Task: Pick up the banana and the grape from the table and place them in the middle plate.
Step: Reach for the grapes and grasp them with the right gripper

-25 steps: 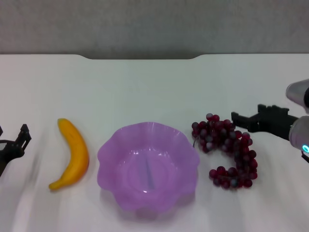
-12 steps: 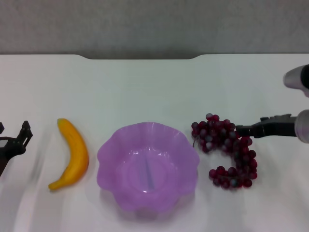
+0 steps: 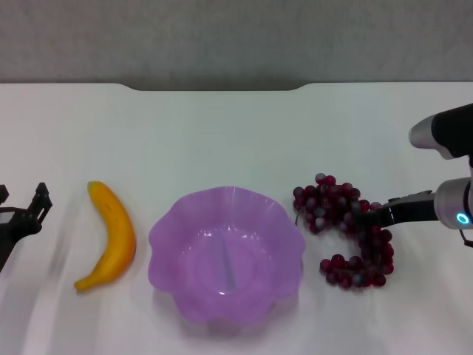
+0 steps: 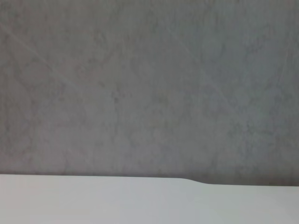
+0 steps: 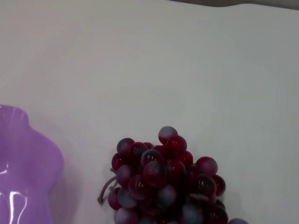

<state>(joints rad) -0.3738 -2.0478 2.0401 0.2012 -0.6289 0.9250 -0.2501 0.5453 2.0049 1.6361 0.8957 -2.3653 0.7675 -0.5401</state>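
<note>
The right gripper point(image 3: 361, 215) is right over the grape point(image 3: 346, 229), its dark fingers reaching in from the right side of the table point(image 3: 222, 133) and lying across the middle of the bunch; seen edge-on like this, I cannot tell how wide it is spread or whether it has hold of anything. The bunch sits on the tabletop just to the right of the middle plate point(image 3: 164, 235), close to its scalloped rim but not in it, with a loose string of berries curling toward the near edge. From the right wrist view the grape point(image 5: 163, 184) fills the near part of the shot, red-purple berries with a pale bloom and a short stem poking out toward the plate point(image 5: 28, 163), whose purple rim sits beside the bunch with a strip of white table point(image 5: 163, 70) between them. Over on the other side, the left gripper point(image 3: 22, 214) is held high at the far left edge of the table, fingers parted and empty, near the banana point(image 3: 111, 235) but apart from it. The banana lies flat on the table just left of the plate, curved, its far end pointing away from the robot.
</note>
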